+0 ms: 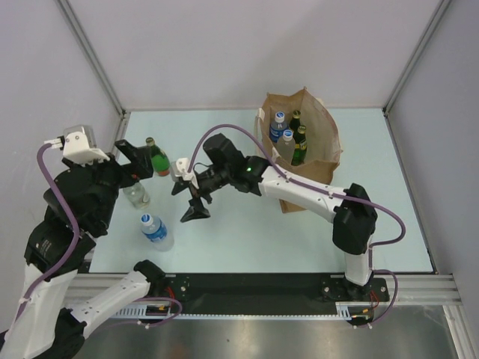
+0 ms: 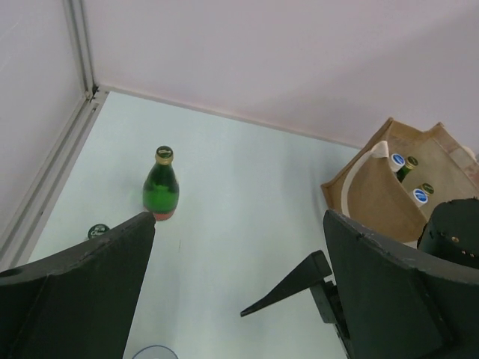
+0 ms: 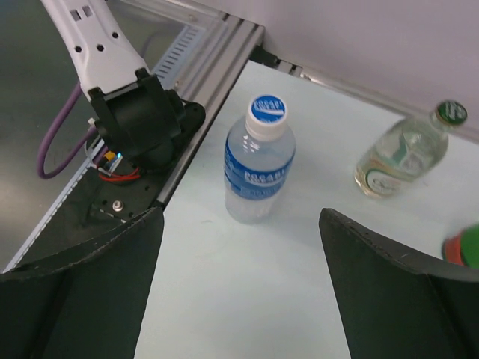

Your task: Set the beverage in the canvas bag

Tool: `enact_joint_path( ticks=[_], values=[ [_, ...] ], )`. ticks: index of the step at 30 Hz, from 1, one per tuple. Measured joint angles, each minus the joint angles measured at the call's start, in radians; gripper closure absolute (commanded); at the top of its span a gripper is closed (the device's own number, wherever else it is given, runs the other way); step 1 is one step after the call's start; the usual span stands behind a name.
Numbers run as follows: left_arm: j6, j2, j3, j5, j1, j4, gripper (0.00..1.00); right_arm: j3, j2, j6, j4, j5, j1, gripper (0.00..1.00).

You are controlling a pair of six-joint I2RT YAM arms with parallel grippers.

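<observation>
The tan canvas bag stands upright at the back right with several bottles inside; it also shows in the left wrist view. A green glass bottle, a clear bottle with a green cap and a blue-labelled water bottle stand at the left. My right gripper is open and empty, right of the water bottle. My left gripper is open and empty, just left of the green bottle.
The left arm's base and the table's metal front rail lie behind the water bottle in the right wrist view. White walls and frame posts enclose the table. One right finger shows in the left wrist view.
</observation>
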Motion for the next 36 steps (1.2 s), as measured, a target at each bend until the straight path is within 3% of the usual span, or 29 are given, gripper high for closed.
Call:
enact_joint_path(
  ticks=[13,24,29,32,33,36],
  values=[
    [-0.067,-0.103,-0.045,-0.143,0.001,-0.097,0.00,0.082,0.201,0.214,0.304,0.031,0.114,0.11],
    [-0.067,-0.150,-0.047,-0.221,0.001,-0.106,0.00,0.154,0.306,0.303,0.372,0.108,0.150,0.18],
    [-0.066,-0.153,-0.048,-0.236,0.001,-0.111,0.00,0.171,0.322,0.309,0.372,0.115,0.153,0.32],
    [-0.066,-0.159,-0.049,-0.238,0.001,-0.111,0.00,0.174,0.327,0.305,0.363,0.122,0.156,0.49],
    [-0.066,-0.163,-0.051,-0.238,0.001,-0.111,0.00,0.174,0.327,0.303,0.360,0.122,0.157,0.64],
    [-0.066,-0.170,-0.061,-0.238,0.001,-0.111,0.00,0.174,0.327,0.286,0.352,0.127,0.159,0.85]
  ],
)
